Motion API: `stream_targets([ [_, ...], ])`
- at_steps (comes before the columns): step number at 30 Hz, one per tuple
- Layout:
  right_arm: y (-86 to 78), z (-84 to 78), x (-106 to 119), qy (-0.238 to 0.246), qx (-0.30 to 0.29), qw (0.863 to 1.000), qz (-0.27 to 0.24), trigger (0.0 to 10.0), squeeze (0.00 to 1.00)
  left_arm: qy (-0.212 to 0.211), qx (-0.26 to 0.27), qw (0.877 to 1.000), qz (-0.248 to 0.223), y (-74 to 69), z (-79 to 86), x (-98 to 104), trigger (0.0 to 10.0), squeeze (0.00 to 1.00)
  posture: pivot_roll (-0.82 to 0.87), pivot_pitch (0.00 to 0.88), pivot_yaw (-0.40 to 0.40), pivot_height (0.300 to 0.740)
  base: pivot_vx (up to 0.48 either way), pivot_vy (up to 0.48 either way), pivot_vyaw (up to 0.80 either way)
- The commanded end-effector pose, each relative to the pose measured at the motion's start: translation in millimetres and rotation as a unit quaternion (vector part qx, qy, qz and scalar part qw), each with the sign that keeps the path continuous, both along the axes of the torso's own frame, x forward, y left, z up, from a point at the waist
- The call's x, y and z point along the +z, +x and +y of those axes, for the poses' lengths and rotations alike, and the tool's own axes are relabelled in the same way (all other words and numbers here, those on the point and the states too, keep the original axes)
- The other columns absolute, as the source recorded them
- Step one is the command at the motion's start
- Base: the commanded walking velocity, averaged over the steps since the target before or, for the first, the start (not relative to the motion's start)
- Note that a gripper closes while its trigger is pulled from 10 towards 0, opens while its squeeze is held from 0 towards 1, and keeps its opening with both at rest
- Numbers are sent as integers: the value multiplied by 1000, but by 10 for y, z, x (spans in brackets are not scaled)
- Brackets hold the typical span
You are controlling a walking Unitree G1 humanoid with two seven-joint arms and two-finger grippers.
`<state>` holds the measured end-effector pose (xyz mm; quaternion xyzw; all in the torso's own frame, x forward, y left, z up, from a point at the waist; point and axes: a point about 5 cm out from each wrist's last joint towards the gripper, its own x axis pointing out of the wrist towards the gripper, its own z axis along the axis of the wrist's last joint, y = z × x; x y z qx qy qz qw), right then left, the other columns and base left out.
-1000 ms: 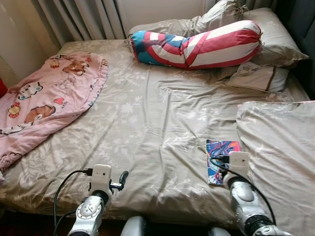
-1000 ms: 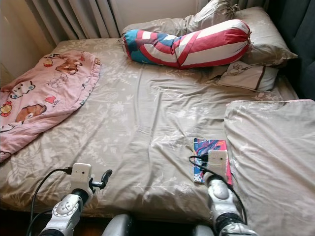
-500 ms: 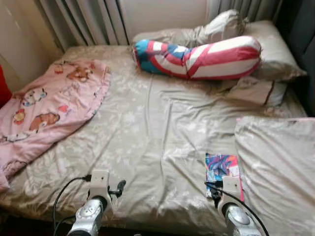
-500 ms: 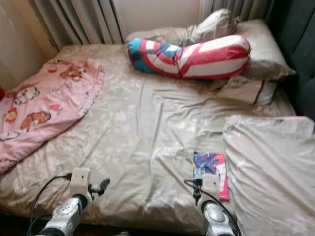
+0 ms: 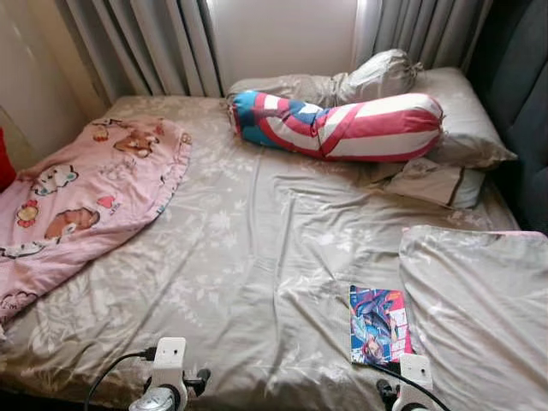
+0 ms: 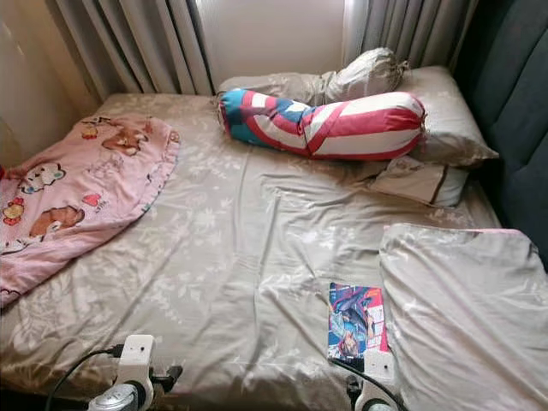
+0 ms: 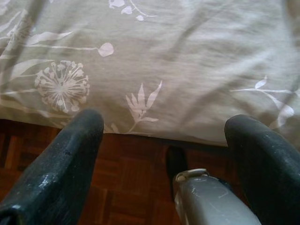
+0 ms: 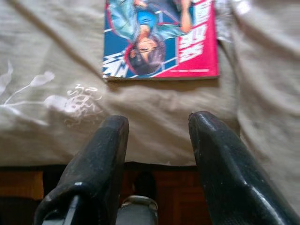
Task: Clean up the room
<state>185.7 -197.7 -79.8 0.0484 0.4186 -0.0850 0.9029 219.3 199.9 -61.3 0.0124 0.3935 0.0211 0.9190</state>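
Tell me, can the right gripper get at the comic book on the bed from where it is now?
Probably yes. The comic book lies flat on the bed sheet straight ahead of the open right gripper, with nothing lying between them. The grey duvet sits beside it, not over it.

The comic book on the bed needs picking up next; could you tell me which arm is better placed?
Right. The right pincer is open, pointing at the comic book; the left pincer is farther away.

pink blanket (image 5: 77,197) cropped, book (image 8: 161,37) perhaps half-shown
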Motion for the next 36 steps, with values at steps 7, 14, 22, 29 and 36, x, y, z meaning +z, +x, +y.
stream_targets([
  [7, -126, 54, -68, 4, 2, 1000, 20, 10000, 0, 18, -10, 998, 51, -282, 137, -137, 10000, 0, -31, 0, 33, 740, 0, 0, 0],
  [14, -262, 49, -129, -1, 8, 999, 43, 10000, 0, 22, -11, 998, 62, -324, 151, -158, 10000, 0, -34, 0, 35, 740, 0, 0, 413],
  [22, -297, 51, -144, 17, -11, 999, 46, 10000, 1000, 20, -21, 997, 72, -326, -25, -197, 10000, 0, -42, 0, 36, 740, 0, 0, 300],
  [29, -286, 43, -139, 12, -5, 999, 47, 10000, 0, 12, -32, 997, 74, -260, -294, -201, 10000, 0, -44, 0, 39, 740, 0, 0, 0],
  [36, -272, 49, -136, 11, -1, 999, 48, 10000, 0, 8, -36, 997, 66, -171, -441, -166, 10000, 0, -40, 0, 38, 740, 0, 0, 0],
])
